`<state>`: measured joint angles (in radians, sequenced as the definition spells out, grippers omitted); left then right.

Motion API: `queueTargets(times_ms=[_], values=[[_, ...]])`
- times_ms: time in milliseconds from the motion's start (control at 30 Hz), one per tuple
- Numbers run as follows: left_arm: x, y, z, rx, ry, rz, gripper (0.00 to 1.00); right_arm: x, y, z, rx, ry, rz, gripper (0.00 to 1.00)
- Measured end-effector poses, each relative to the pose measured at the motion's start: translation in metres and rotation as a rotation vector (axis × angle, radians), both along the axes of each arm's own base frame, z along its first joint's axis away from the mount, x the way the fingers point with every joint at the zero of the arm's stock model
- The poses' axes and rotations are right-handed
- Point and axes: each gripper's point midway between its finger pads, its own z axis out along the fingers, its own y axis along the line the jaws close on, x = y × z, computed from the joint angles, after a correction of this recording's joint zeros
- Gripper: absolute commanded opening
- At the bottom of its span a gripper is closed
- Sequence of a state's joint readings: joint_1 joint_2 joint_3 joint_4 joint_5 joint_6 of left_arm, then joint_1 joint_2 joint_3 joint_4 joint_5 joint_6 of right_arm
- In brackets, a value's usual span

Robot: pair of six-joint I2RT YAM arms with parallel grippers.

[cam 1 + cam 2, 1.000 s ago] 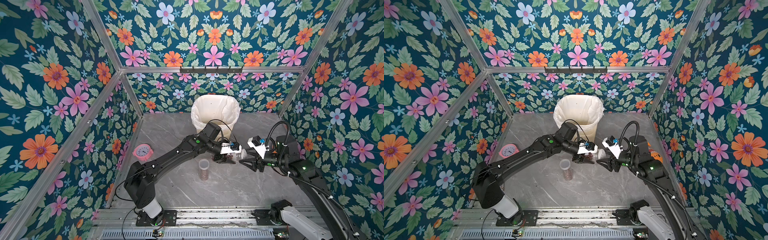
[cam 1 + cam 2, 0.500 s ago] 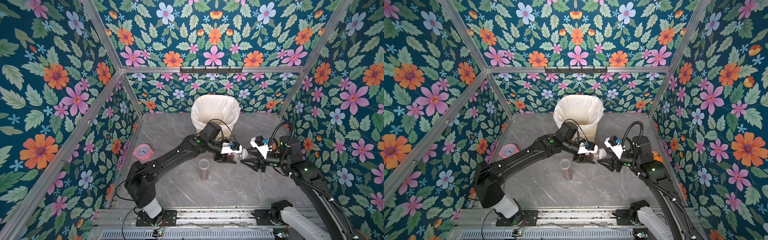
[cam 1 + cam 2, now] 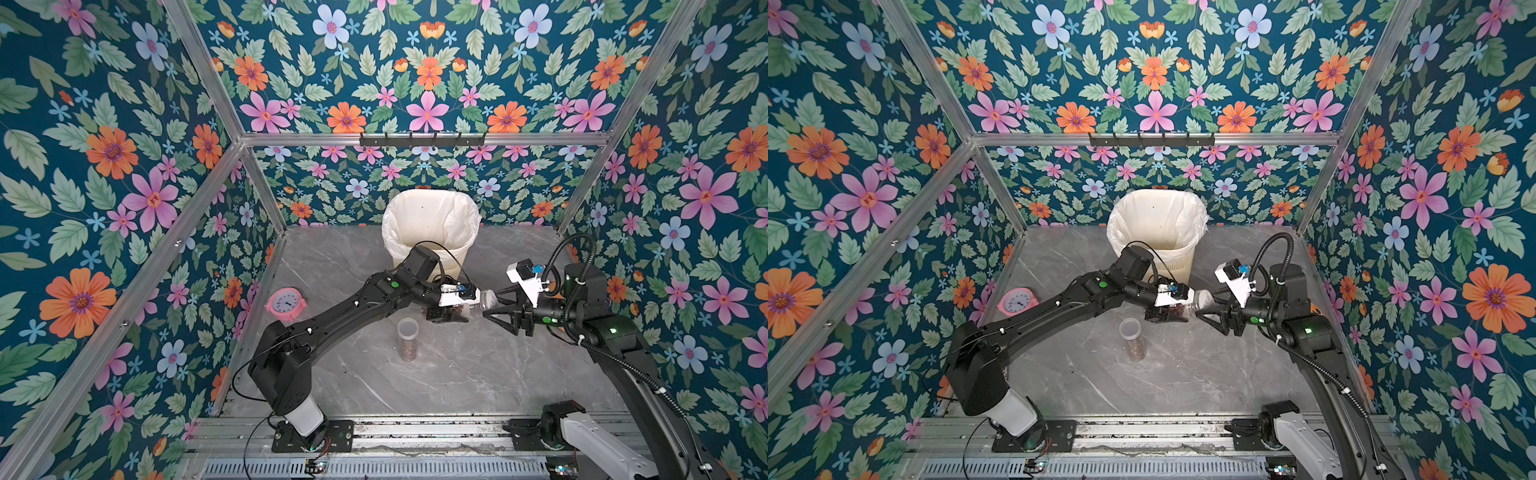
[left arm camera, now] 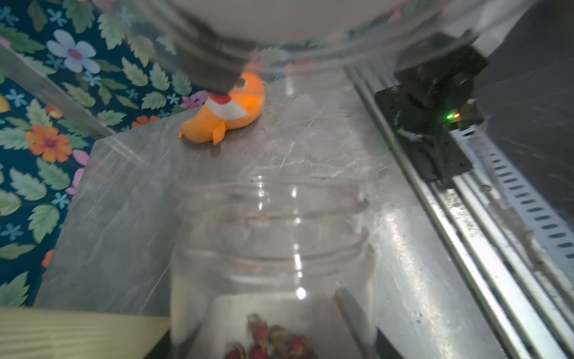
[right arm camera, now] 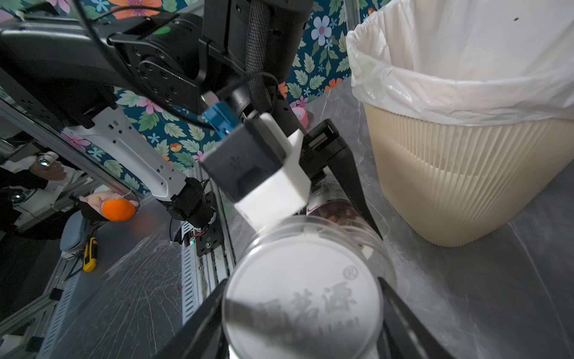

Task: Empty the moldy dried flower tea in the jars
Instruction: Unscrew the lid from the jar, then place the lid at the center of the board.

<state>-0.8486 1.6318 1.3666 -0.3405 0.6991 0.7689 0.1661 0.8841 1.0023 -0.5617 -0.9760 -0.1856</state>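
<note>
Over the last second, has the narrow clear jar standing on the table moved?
No. The narrow clear jar sits just as far from the pink clock as before.

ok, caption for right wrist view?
Uncapping: right gripper holds the white lid, left gripper the jar of dried flower tea, bin alongside.

My right fingers [image 5: 407, 326], left fingers [image 5: 348, 174]: black plastic, matt, smooth. Wide jar [image 4: 273, 248]: clear plastic, glossy, ridged threads at neck, bright glints. Lid [image 5: 304, 298]: white face, clear plastic rim, satin, raised lettering. Tea buds [image 4: 267, 338]: dry, wrinkled, matt. Narrow jar [image 3: 407, 338]: clear plastic too. Table [image 4: 310, 140]: grey marble look, polished, fine scratches. Bin [image 5: 450, 180]: cream ribbed plastic, matt. Liner [image 5: 466, 62]: thin white film, crinkled, faint sheen. Rails [image 4: 484, 236]: bare metal, dusty. Fish toy [image 4: 230, 115]: orange, matt. Clock [image 3: 286, 304]: pink plastic.
</note>
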Motion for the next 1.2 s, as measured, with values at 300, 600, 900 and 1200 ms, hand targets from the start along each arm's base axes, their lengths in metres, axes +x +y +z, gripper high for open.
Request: queueTargets(times_ms=[300, 600, 900, 1200], values=[[0.008, 0.012, 0.006, -0.022, -0.01, 0.034, 0.46, 0.025, -0.026, -0.002, 0.001, 0.032, -0.176, 0.46], [0.012, 0.018, 0.031, -0.105, -0.043, 0.065, 0.46, 0.077, -0.078, -0.04, -0.062, 0.197, -0.506, 0.46], [0.026, 0.034, 0.058, -0.186, -0.093, 0.138, 0.46, 0.096, -0.1, -0.148, -0.205, 0.489, -0.665, 0.46], [0.05, 0.051, 0.078, -0.257, -0.088, 0.24, 0.46, 0.116, -0.101, -0.228, -0.411, 0.613, -0.735, 0.48]])
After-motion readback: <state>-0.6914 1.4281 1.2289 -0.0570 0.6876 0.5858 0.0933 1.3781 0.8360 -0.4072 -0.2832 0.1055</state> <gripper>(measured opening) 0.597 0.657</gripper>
